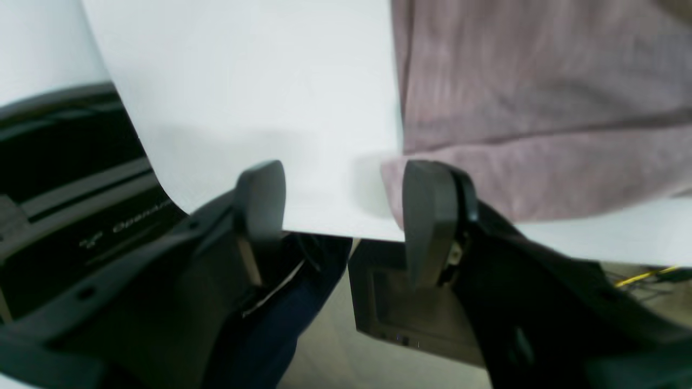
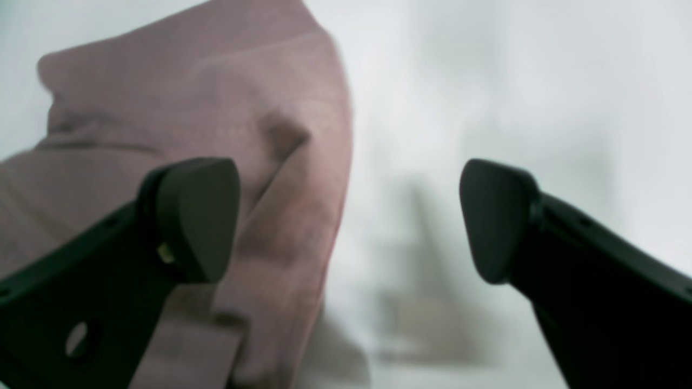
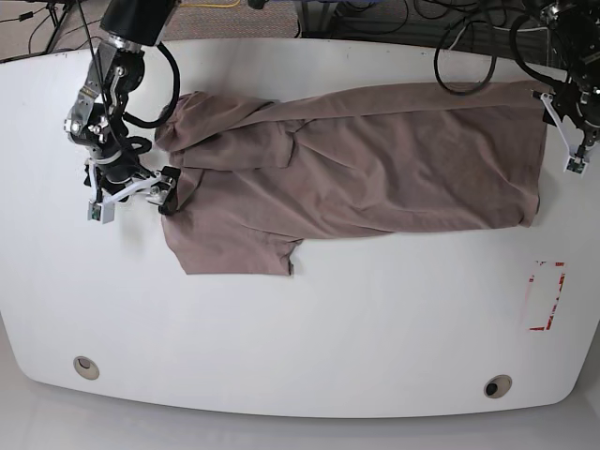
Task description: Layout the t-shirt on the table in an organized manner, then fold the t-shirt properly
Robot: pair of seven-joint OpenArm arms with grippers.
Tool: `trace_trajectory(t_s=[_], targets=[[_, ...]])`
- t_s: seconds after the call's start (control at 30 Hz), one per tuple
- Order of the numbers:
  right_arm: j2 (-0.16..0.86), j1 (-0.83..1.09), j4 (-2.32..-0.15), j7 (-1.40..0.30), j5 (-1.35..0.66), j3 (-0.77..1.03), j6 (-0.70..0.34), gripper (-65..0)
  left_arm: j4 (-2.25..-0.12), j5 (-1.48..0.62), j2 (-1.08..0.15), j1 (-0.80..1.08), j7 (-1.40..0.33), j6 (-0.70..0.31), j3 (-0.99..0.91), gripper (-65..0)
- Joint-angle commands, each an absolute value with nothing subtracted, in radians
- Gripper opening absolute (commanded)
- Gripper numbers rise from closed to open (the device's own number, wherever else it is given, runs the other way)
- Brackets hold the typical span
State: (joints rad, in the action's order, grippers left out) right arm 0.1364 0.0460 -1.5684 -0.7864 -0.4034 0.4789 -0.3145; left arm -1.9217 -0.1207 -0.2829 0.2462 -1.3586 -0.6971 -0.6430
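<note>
The mauve-brown t-shirt (image 3: 356,169) lies stretched across the back half of the white table (image 3: 309,328), its upper part doubled over, with one sleeve at the front left. My right gripper (image 3: 131,195) is at the shirt's left end. In the right wrist view this gripper (image 2: 346,221) stands wide open, with the blurred t-shirt (image 2: 216,108) behind its left finger and nothing between the fingers. My left gripper (image 3: 562,131) is at the shirt's right end. It (image 1: 346,210) is open over the table edge, one finger above the t-shirt (image 1: 540,108) hem.
A red-white tape rectangle (image 3: 546,295) marks the table's right side. Two grommet holes (image 3: 85,367) (image 3: 498,385) sit near the front edge. Cables (image 3: 469,37) run behind the back edge. Below the table edge in the left wrist view are dark equipment boxes (image 1: 405,302).
</note>
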Motion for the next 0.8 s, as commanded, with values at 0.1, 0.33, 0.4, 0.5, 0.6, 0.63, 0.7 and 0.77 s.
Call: trace_trajectory(t_s=[0.1, 0.33, 0.4, 0.5, 0.6, 0.63, 0.7, 0.77], targets=[[0.162, -0.001, -1.481, -0.765, -0.415, 0.426, -0.321, -3.0, -1.94, -0.114, -0.3, 0.174, -1.359, -0.698, -0.71, -31.9], [0.159, -0.03, -1.412, -0.763, -0.415, 0.394, -0.321, -3.6, -1.937, -0.107, -0.3, 0.068, -1.359, -0.698, -0.756, -31.9], [0.157, -0.03, -1.409, -0.763, -0.415, 0.392, -0.321, -3.6, -1.936, -0.105, -0.312, 0.028, -1.359, -0.698, -0.763, -31.9], [0.145, -0.031, -1.409, -0.763, -0.417, 0.377, -0.321, -3.8, -1.925, -0.088, -0.321, -0.031, -1.359, -0.698, -0.763, -31.9], [0.14, -0.031, -1.412, -0.763, -0.417, 0.343, -0.321, -5.2, -1.882, -0.053, -0.321, -0.09, -1.356, -0.698, -0.762, -31.8], [0.14, -0.031, -1.412, -0.763, -0.417, 0.335, -0.321, -7.0, -1.862, -0.048, -0.321, -0.113, -1.354, -0.698, -0.762, -31.8], [0.139, -0.033, -1.411, -0.763, -0.417, 0.321, -0.321, -13.5, -1.793, -0.039, -0.321, -0.176, -1.354, -0.698, -0.762, -31.8], [0.137, -0.039, -1.409, -0.763, -0.417, 0.314, -0.321, -19.3, -1.725, -0.038, -0.321, -0.226, -1.346, -0.698, -0.757, -31.8]])
